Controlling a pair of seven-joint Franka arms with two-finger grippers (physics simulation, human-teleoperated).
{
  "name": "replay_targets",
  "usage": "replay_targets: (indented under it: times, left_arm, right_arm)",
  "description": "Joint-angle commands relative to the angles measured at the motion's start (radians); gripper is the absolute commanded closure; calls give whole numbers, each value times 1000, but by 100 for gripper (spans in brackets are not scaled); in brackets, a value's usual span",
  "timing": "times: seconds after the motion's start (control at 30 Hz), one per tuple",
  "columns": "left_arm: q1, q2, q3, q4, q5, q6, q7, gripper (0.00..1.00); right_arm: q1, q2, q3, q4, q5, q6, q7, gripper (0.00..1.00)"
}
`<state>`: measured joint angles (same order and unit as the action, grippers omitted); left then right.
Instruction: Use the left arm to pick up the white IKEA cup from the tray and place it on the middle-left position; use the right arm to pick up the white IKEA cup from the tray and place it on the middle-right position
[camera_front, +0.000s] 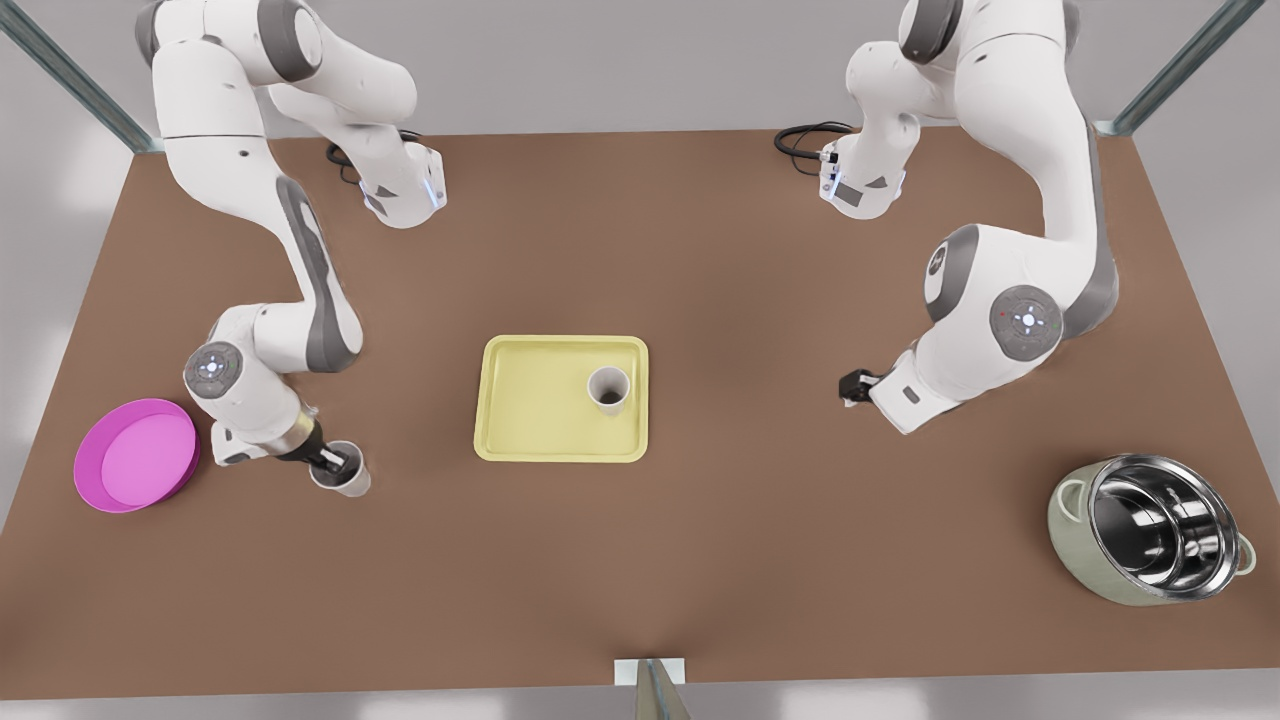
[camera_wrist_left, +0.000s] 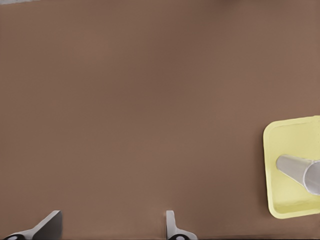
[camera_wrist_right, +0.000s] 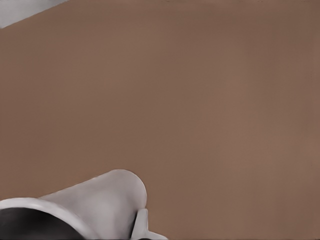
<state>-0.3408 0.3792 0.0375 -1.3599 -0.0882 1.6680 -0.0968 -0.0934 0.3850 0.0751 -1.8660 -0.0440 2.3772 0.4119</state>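
the front view looks steeply down from high over the near edge of the table (camera_front: 700, 580), facing both arm bases and taking in the whole top. the left wrist view rides on the left gripper (camera_front: 852, 386), at the front view's right, and looks across bare tabletop to the tray (camera_wrist_left: 287, 202) and the cup on the tray (camera_wrist_left: 297, 172), which the front view shares. the right wrist view sits close against the held cup (camera_wrist_right: 105, 197) in the right gripper (camera_front: 338, 464), at the front view's left.

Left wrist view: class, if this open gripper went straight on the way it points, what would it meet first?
Probably the bare brown tabletop, though depth is unclear; the left gripper aims beside the pale yellow tray. The right gripper holds a white cup.
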Motion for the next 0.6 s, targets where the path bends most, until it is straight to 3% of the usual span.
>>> replay_targets:
  times: [0.0,0.13,0.3,0.33,0.37,0.4,0.57]
  left_arm:
    - [-96,15,-1,2,13,19,-306,0]
    - [-234,86,-1,2,42,104,-535,0]
    - [-366,213,-2,4,35,331,-771,0]
    - [-372,222,-2,4,33,342,-773,0]
    - [-389,237,-2,4,39,343,-787,0]
    - [-408,257,-2,4,41,360,-794,0]
    - [-478,308,-2,-2,79,418,-808,0]
  right_arm:
    - [-61,71,0,63,-16,-55,-660,87]
    - [-66,255,3,189,-25,-43,-687,87]
    - [-58,316,5,191,-22,-41,-685,83]
    - [-62,316,5,191,-22,-43,-687,64]
    - [-62,315,5,191,-20,-43,-685,6]
    - [-66,313,5,192,-19,-43,-685,0]
    - [-112,287,41,195,-14,-78,-682,0]
